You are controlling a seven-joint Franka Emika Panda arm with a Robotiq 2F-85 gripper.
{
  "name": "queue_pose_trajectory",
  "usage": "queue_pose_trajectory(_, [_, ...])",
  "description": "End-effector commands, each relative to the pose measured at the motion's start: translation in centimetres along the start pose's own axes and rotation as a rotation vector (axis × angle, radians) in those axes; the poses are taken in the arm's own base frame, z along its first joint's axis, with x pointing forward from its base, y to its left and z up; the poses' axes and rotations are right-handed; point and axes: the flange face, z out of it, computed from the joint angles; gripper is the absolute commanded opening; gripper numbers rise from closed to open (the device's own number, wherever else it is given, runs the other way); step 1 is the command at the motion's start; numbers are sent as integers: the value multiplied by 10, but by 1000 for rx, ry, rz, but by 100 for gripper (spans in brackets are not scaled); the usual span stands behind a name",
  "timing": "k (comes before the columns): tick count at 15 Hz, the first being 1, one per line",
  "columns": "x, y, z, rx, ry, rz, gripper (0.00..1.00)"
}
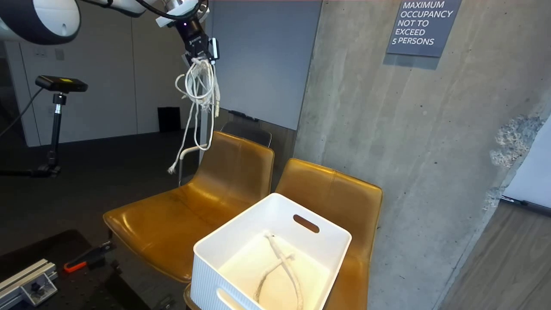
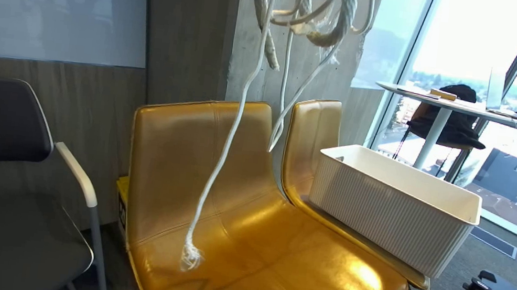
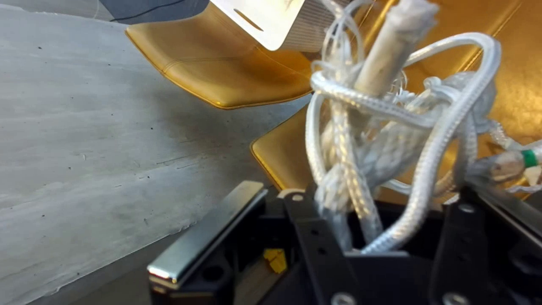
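Observation:
My gripper (image 1: 201,57) is high above the seats, pointing down, and is shut on a tangled bundle of white ropes (image 1: 200,86). The bundle hangs in loops, with loose frayed ends trailing below. The ropes (image 2: 237,119) hang in front of a tan chair, and one frayed end shows low over its seat. In the wrist view, ropes (image 3: 438,140) come up from between the gripper's fingers (image 3: 379,199); the fingertips' contact is hidden. A white ribbed box (image 1: 211,275) stands on the neighbouring tan chair, also in the exterior view (image 2: 385,216). Pieces of rope (image 1: 282,257) lie inside it.
Two tan chairs (image 1: 234,172) stand side by side before a concrete pillar (image 1: 413,129). A dark chair with a pale armrest (image 2: 77,174) stands beside them. A camera on a stand (image 1: 60,84) and a dark bench with an orange-black tool (image 1: 88,258) are nearby.

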Motion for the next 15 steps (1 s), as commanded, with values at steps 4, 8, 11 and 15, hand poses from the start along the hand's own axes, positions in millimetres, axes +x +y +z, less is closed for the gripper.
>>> queue_pose_trajectory(4, [-5,27,73,136,-79,45,0])
queue_pose_trajectory(8, [-5,29,109,262,-54,63,0])
queue_pose_trajectory(11, [-4,27,131,320,11,83,0])
queue_pose_trajectory(15, [-20,24,161,347,35,85,0])
